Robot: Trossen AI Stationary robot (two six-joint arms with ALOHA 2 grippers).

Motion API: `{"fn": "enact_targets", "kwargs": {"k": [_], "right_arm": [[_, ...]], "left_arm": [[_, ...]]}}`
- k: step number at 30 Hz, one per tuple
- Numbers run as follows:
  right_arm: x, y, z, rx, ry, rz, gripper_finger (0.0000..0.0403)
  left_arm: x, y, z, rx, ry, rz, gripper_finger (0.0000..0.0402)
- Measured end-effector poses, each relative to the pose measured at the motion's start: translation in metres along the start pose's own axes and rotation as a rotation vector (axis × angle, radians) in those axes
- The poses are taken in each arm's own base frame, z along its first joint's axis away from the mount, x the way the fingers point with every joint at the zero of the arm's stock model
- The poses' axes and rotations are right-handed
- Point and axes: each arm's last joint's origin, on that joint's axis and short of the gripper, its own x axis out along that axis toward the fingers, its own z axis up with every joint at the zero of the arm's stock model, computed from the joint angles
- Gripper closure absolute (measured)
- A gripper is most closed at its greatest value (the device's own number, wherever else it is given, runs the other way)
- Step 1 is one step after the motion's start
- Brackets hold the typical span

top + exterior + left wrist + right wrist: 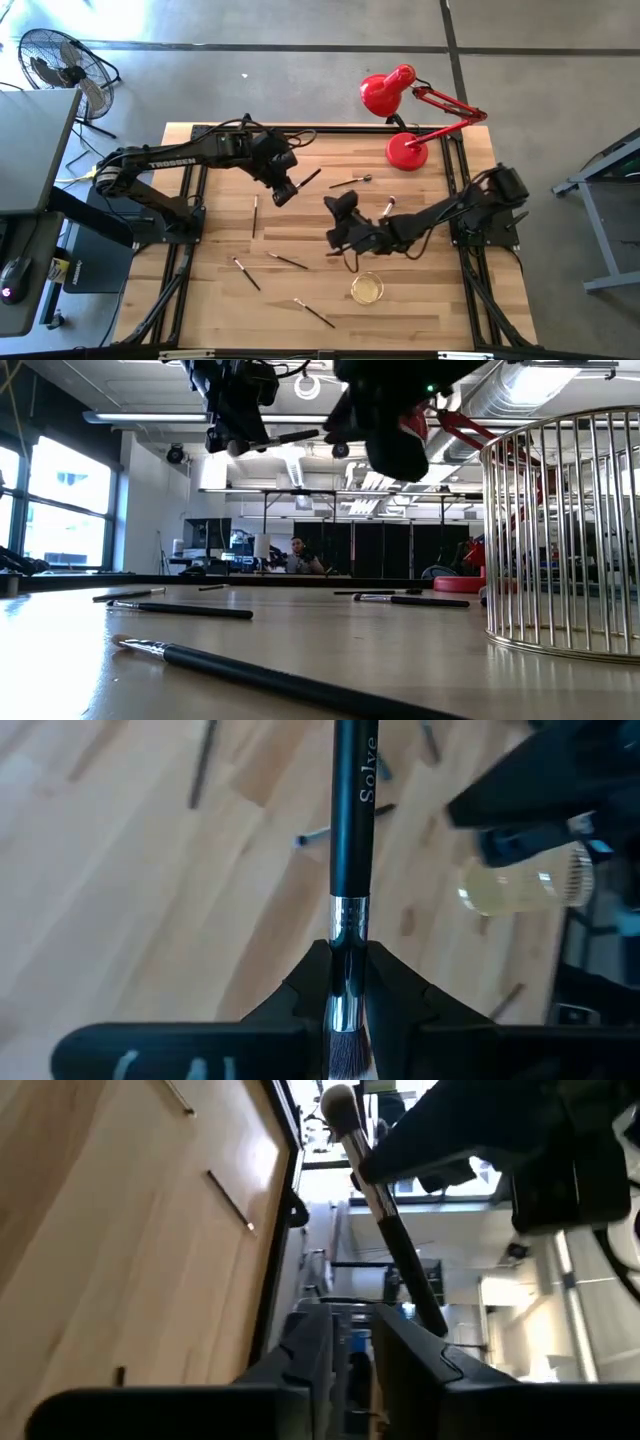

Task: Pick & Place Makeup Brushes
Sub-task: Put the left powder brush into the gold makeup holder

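Left wrist view, brush [352,810] handle, "Solve"

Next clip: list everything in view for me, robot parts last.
Thin dark-handled makeup brushes: at least six, dark, loose across the table.
Black makeup brush with silver ferrule: one, held above the table.
Gold wire cup: one, gold, on the table by the right arm.
Red desk lamp: one, red, table's far right corner.
Pale wooden table: one, black-framed.
Black floor fan: one, on the floor beyond the left arm.
Person: one, far back in the room.
Left end effector: shut on the black brush's ferrule.
Right end effector: open, empty, mid-table.
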Motion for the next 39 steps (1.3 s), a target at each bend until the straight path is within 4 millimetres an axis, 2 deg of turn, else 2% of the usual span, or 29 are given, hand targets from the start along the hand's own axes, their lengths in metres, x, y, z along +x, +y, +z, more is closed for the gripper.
{"fn": "enact_targets", "kwargs": {"k": [7,20,39], "right_arm": [[0.013,0.004,0.013,-0.084,0.023,-0.068,0.029],[0.026,-0.002,0.01,-0.267,0.005,-0.088,0.0289],[0.03,-0.011,0.007,-0.276,0.032,-0.135,0.0289]], "left_arm": [[0.0,-0.002,0.001,-0.038,0.004,-0.062,0.0369],[-0.001,-0.007,0.006,-0.076,-0.006,-0.186,0.0369],[-0.001,-0.009,0.009,-0.117,-0.037,-0.201,0.0369]]}}
